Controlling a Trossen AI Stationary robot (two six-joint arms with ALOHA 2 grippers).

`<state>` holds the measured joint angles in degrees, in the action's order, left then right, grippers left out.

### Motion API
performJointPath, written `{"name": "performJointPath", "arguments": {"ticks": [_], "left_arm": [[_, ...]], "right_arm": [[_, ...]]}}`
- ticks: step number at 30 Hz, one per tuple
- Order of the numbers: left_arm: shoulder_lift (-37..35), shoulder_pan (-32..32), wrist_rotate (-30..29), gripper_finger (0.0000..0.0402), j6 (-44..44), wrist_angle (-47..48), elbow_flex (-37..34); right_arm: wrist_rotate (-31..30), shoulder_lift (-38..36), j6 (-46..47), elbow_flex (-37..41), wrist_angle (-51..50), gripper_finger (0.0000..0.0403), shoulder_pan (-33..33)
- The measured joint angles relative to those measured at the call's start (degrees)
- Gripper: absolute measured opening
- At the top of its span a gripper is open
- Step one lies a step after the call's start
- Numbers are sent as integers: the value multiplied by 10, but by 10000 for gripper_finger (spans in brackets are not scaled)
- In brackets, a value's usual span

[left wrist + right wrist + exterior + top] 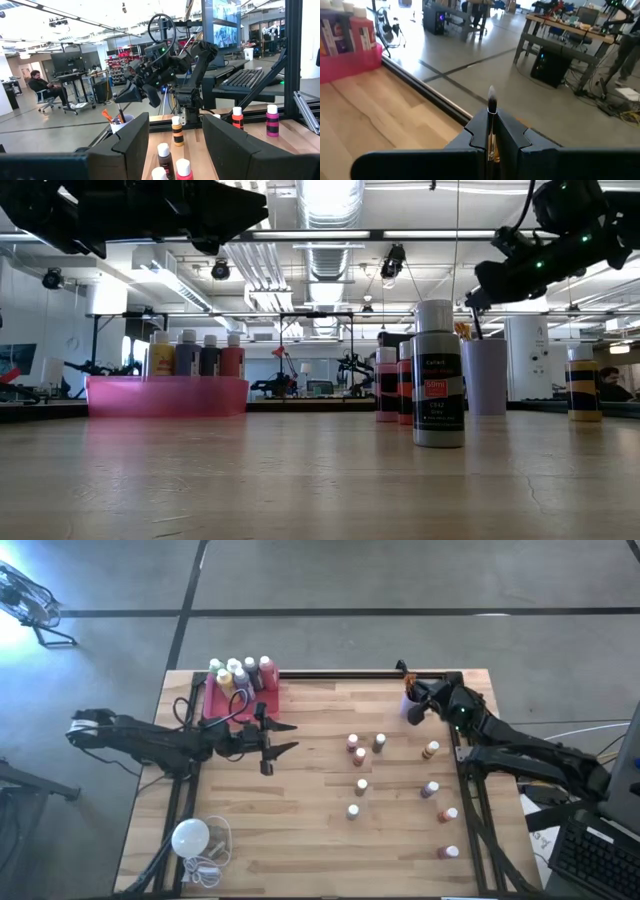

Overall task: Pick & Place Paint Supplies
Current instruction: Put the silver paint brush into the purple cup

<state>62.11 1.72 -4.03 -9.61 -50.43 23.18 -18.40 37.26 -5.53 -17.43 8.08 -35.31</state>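
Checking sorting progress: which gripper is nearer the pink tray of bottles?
Left. The left gripper hovers open just beside the pink tray; the right gripper, shut on a paintbrush, is across the table.

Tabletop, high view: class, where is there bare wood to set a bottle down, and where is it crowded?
Bare: the centre strip between the pink tray and the scattered small bottles, and the near edge right of the white bulb. Crowded: the table's right half and the tray.

From overhead we look straight down on the whole table (300, 740). Low, we sight level across it; wrist cameras peer close past their claws. The pink tray (228, 700) shows overhead and low.
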Motion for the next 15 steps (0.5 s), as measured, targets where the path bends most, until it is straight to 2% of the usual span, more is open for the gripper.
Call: {"name": "performJointPath", "arguments": {"ticks": [7, 15], "left_arm": [[0, 0, 0, 190, 1, 1, 0], [0, 0, 0, 191, 2, 5, 0]], "right_arm": [[-26, 33, 14, 0, -1, 13, 0], [-28, 60, 34, 0, -5, 13, 0]]}}
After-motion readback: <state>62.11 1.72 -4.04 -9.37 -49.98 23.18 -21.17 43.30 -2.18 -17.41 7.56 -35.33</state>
